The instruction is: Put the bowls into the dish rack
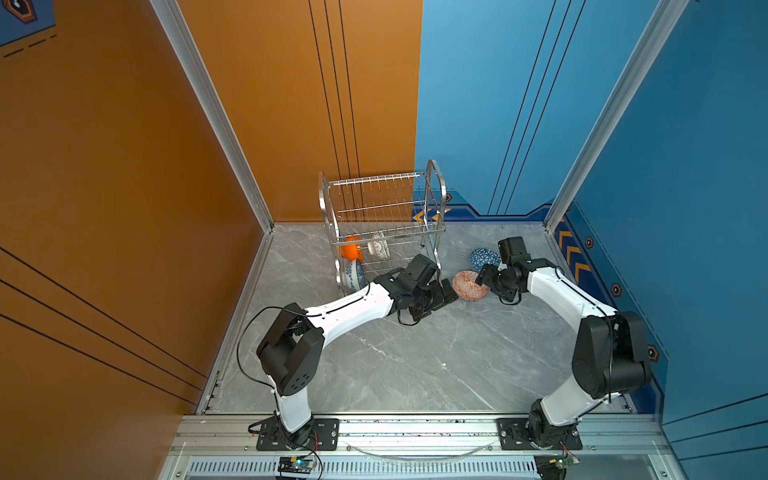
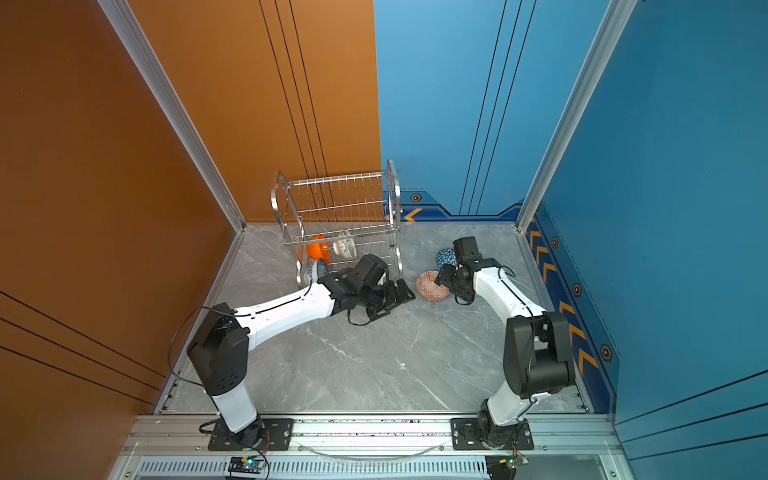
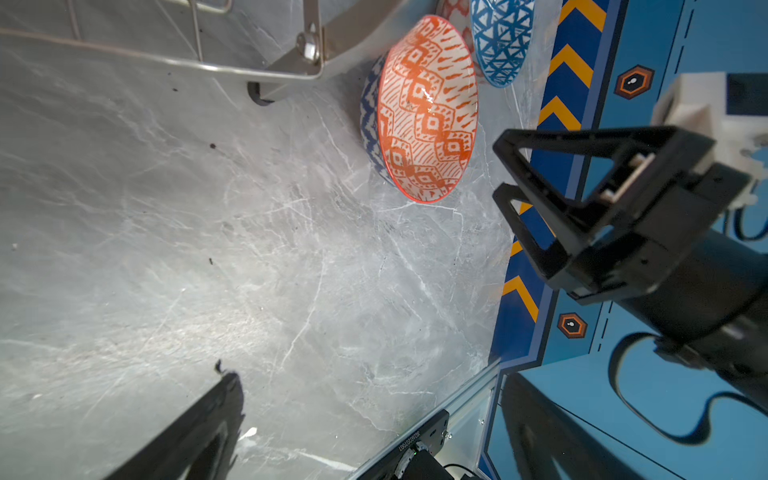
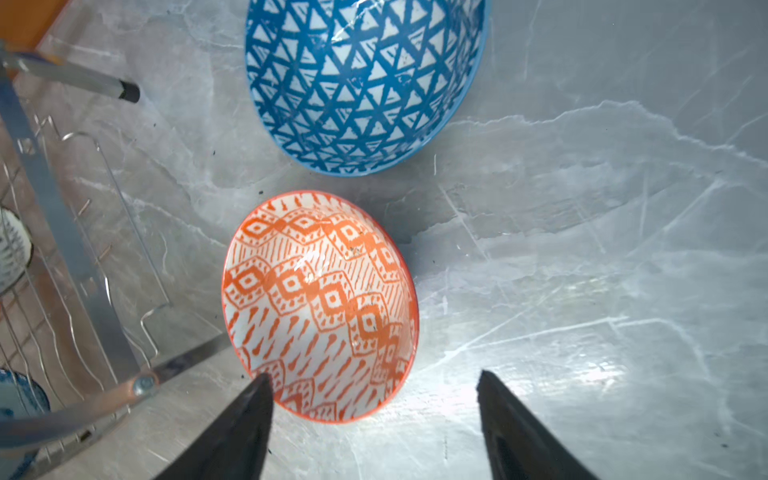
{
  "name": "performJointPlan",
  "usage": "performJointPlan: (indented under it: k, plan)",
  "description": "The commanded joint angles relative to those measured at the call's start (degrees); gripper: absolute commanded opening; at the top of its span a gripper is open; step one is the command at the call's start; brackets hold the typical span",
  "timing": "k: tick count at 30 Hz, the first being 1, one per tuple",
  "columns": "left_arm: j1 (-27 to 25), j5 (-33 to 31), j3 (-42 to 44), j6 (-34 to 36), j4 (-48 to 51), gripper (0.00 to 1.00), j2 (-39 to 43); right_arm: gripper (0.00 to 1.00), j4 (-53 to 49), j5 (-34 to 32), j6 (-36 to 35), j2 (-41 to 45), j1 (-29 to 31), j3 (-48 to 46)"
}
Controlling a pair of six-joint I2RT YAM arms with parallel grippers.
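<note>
In both top views the left arm (image 1: 349,307) reaches to the centre, and the left gripper (image 1: 448,293) has its jaws wide apart. The right arm (image 1: 569,291) bends in from the right edge. The right gripper (image 4: 372,374) points down with its fingers spread.

A grey marble-veined counter (image 1: 374,365) lies boxed between orange walls (image 1: 104,166) left and blue walls (image 1: 685,166) right.

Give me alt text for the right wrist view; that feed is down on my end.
The right gripper, jaws open, hangs over the orange-white geometric bowl on the gray marble table, one tip at its rim, the other over bare table. The blue-white triangle bowl sits beyond it, apart, and the steel dish rack fills one edge.
</note>
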State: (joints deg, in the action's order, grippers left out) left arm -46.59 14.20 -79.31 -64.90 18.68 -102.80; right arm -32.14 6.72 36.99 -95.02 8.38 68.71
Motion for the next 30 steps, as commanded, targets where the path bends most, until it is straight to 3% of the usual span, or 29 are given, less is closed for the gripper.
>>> performJointPlan:
  k: [1, 21, 25, 30]
  plan:
    - [-0.31, 1.23, -1.95, 2.88, 2.21, 0.98, -0.74, 0.67, -2.31, -2.17, -0.68, -4.03, -0.89, 2.92]
    - [1.07, -1.37, -3.09, 5.27, 4.77, 0.98, -1.16, 0.19, -2.58, -0.59, -4.05, -9.05, -0.91, 1.66]
    - [0.89, -1.71, -3.29, 5.97, 4.89, 0.98, -1.35, 0.05, -2.58, -0.13, -4.22, -7.66, -0.59, 0.27]
    - [0.83, -3.03, -2.68, 7.45, 5.99, 0.99, -1.09, 0.0, -2.66, -0.53, -4.3, -2.65, 2.15, -3.24]
